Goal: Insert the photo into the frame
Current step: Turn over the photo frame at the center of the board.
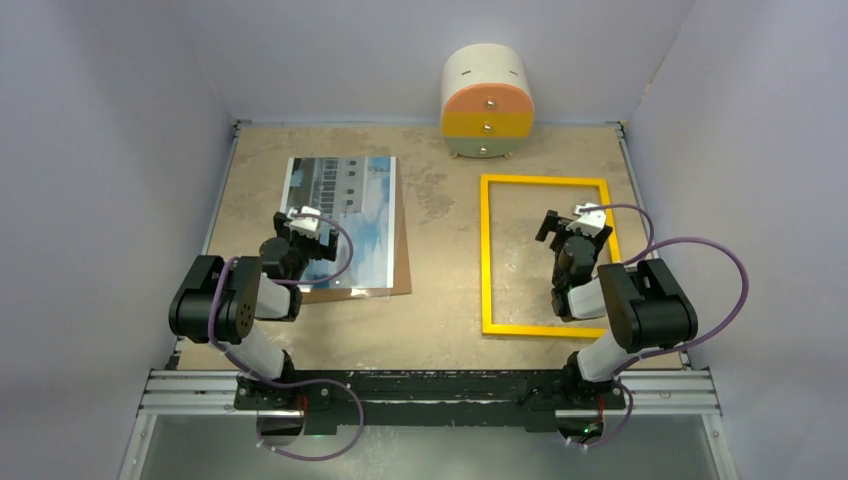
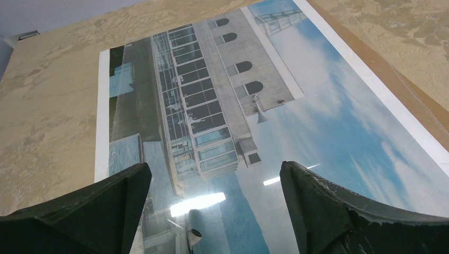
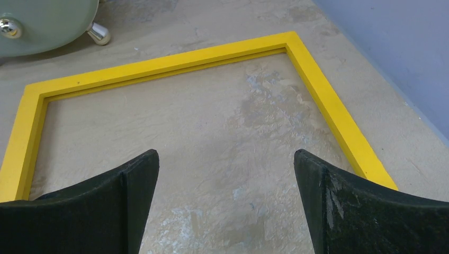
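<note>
The photo [image 1: 345, 200], a white building under blue sky, lies face up on the left of the table. Below it is a brown backing board [image 1: 385, 285]. My left gripper [image 1: 298, 222] hovers open over the photo's near half. In the left wrist view the photo [image 2: 222, 100] fills the space between the spread fingers [image 2: 119, 203], which hold nothing. The yellow frame [image 1: 487, 260] lies flat on the right, with bare table showing inside it. My right gripper [image 1: 562, 226] hangs open over the frame's right half. In the right wrist view the frame [image 3: 159, 63] lies beyond the gripper [image 3: 226, 159].
A small round drawer unit [image 1: 487, 100] with orange, yellow and green drawers stands at the back centre, near the frame's far edge [image 3: 42, 26]. Lilac walls enclose the table on three sides. The brown board's edge [image 2: 418, 106] sticks out past the photo's right side.
</note>
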Tool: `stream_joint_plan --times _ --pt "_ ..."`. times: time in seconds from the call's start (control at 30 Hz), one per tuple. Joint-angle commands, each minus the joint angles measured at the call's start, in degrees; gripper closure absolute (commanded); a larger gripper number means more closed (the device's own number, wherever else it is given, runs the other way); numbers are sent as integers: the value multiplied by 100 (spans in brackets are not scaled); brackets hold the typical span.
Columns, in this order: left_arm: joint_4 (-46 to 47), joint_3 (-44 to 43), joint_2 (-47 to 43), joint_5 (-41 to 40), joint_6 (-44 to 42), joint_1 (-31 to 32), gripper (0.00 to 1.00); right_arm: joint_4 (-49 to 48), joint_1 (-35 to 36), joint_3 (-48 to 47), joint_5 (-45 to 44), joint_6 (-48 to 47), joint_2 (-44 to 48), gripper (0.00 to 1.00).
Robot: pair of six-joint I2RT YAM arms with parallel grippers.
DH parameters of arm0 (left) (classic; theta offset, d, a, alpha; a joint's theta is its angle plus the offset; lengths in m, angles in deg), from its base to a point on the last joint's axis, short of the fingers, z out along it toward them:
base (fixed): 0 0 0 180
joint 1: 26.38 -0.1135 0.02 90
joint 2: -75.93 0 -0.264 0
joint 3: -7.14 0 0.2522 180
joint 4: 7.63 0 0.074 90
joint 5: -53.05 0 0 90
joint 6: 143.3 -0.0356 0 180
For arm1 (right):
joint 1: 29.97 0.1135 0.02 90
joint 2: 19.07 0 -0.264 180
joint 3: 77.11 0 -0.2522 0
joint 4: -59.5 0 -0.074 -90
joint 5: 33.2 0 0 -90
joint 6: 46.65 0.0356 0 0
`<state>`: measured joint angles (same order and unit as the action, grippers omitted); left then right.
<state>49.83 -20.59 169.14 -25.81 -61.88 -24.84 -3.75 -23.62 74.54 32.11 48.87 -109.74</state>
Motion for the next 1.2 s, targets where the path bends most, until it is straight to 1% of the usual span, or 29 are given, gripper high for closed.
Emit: stream_joint_plan --times 0.0,0.23,0.27,0.33,0.4,0.43,0.47,0.53,0.57,0.6,0.63,0.77,0.87,0.97,1.0,1.07,1.1,1.13,1.17 --pt "194 -79 -4 -16 6 -13 0 -164 -2 18 41 -7 37 1" --pt "225 -89 -38 71 46 -78 0 -82 -2 18 -150 95 65 1" --pt "37 -170 -128 150 110 -142 0 -158 -4 29 -207 78 60 1" --pt "-699 -415 -393 29 248 -220 0 -258 -2 49 -346 68 110 1" --pt "-2106 -985 -723 161 334 -465 0 -239 -2 116 -100 -34 286 1" --pt "-2790 -1347 -815 231 278 -538 0 -110 46 88 -310 -65 518 1" --pt "-3379 -1684 -891 332 173 -620 0 731 142 -181 -857 121 855 1" --pt "-4411 -2437 -991 432 36 -762 0 3479 129 -1228 -1270 947 1261 1" --pt "-4834 -2742 -1011 598 -15 -853 0 4220 122 -1678 -1547 1192 1237 1" --pt "-5262 -3033 -1015 705 -14 -920 0 4657 102 -2018 -1675 1461 1218 1" --pt "-5713 -3376 -998 722 -50 -961 0 5096 78 -2288 -1519 1678 1270 1" --pt "-7644 -4863 -680 587 -333 -1002 0 5706 27 -2782 -1034 2519 1558 1" --pt "-8637 -5738 -418 632 -304 -1181 2 6423 24 -3336 -461 2943 1544 1" --pt "-9117 -6161 -380 1173 -221 -1519 2 7166 24 -3987 -32 3162 1300 1" --pt "-9142 -6193 -424 1267 -187 -1612 2 7317 24 -4126 323 3046 1190 1" --pt "-9144 -6188 -572 1353 -168 -1722 2 7450 40 -4356 538 2739 952 1" --pt "-9167 -6187 -634 1356 -188 -1741 2 7608 60 -4468 664 2803 827 1" --pt "-9218 -6187 -690 1341 -214 -1752 2 7680 136 -4540 687 2879 695 1" --pt "-9268 -6175 -756 1317 -245 -1754 2 7691 284 -4562 483 2943 602 1"
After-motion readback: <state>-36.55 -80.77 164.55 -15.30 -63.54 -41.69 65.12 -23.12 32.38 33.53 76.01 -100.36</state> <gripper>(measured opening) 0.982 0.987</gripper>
